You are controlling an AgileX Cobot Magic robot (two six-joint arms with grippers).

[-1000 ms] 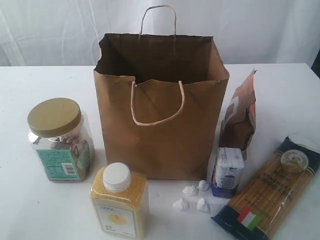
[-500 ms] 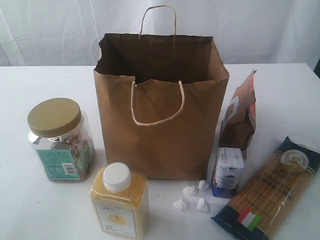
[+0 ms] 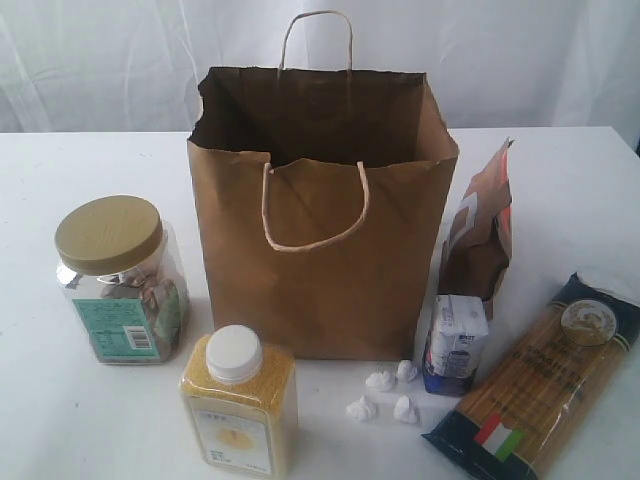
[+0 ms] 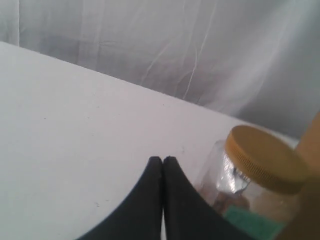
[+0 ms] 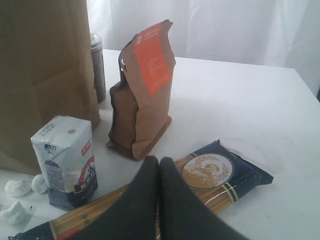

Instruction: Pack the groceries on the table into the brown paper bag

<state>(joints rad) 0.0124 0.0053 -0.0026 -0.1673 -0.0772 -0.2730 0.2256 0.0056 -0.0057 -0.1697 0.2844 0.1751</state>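
We find the brown paper bag (image 3: pixel 320 290) open and upright on the table (image 3: pixel 560 190), with the groceries standing outside it and both grippers clenched on nothing.

The white tabletop carries the bag at its centre, mouth open, one twisted handle raised at the back and one folded down the front. The long spaghetti packet (image 3: pixel 535 390) lies flat to the bag's right. The clear gold-lidded jar (image 3: pixel 120 285) stands to its left. The brown-orange pouch (image 3: pixel 480 240) stands upright by the bag's right wall. The white-capped yellow-grain bottle (image 3: pixel 240 410) stands at front left, and the small white-blue carton (image 3: pixel 455 345) just beside the bag's front right corner. The silver can (image 5: pixel 98 65) is partly hidden behind the bag. Crumpled white paper scraps (image 3: pixel 385 395) lie next to the carton. The left gripper (image 4: pixel 162 161) is near the jar and the right gripper (image 5: pixel 158 161) near the spaghetti packet, each with fingertips pressed together.
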